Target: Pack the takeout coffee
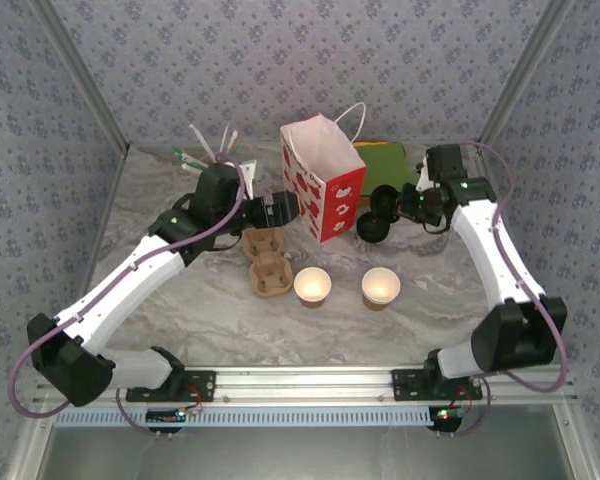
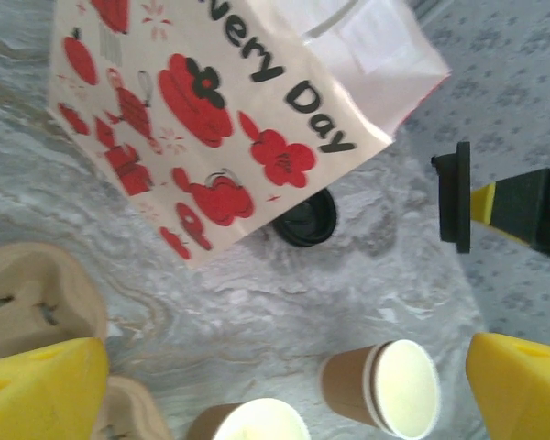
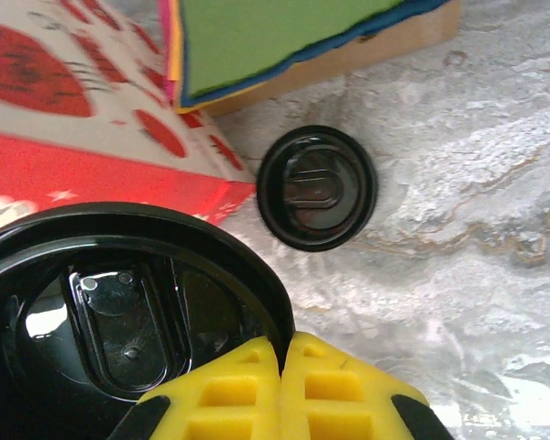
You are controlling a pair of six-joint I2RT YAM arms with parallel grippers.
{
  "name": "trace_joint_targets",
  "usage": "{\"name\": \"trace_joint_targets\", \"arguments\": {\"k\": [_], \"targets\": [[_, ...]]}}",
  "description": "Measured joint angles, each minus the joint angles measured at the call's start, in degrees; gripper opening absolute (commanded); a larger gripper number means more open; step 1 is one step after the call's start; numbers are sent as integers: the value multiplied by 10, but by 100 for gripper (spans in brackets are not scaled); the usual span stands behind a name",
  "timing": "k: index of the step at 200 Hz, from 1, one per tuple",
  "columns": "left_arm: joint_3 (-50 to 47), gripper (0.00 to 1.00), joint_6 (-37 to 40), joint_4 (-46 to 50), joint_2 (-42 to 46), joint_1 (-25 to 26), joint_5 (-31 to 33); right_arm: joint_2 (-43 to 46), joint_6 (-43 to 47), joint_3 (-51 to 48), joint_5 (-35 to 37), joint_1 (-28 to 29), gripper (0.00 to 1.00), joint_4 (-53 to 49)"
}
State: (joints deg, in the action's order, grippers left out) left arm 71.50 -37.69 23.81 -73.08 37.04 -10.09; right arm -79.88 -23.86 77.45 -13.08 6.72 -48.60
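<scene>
The lidded takeout coffee is out of view. Two lidless brown cups with cream insides stand at the table's front middle, also the nearer cup and its neighbour. My right gripper is shut on the rim of a black lid, held on edge in the air beside the red-and-white paper bag. A second black lid lies flat on the table by the bag's foot. My left gripper is open and holds nothing, its yellow fingers spread wide above the cups.
A cardboard cup carrier lies left of the cups, below my left wrist. Green and orange flat sheets on a cardboard box sit behind the bag. Several straws or stirrers stand at the back left. Patterned walls close in three sides.
</scene>
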Motion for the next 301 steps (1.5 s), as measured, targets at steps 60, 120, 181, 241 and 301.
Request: {"name": "trace_joint_targets", "arguments": {"k": [60, 120, 181, 241, 301], "targets": [[11, 95, -101, -96, -10, -41, -121, 101, -43, -26, -94, 13, 0, 52], [10, 87, -206, -200, -20, -43, -200, 118, -73, -26, -155, 108, 0, 151], [-39, 84, -280, -275, -9, -47, -228, 69, -120, -25, -225, 146, 0, 283], [-100, 85, -386, -401, -4, -67, -262, 28, -160, -21, -278, 158, 0, 369], [-111, 85, -459, -511, -5, -73, -283, 4, -184, -19, -314, 174, 0, 421]]}}
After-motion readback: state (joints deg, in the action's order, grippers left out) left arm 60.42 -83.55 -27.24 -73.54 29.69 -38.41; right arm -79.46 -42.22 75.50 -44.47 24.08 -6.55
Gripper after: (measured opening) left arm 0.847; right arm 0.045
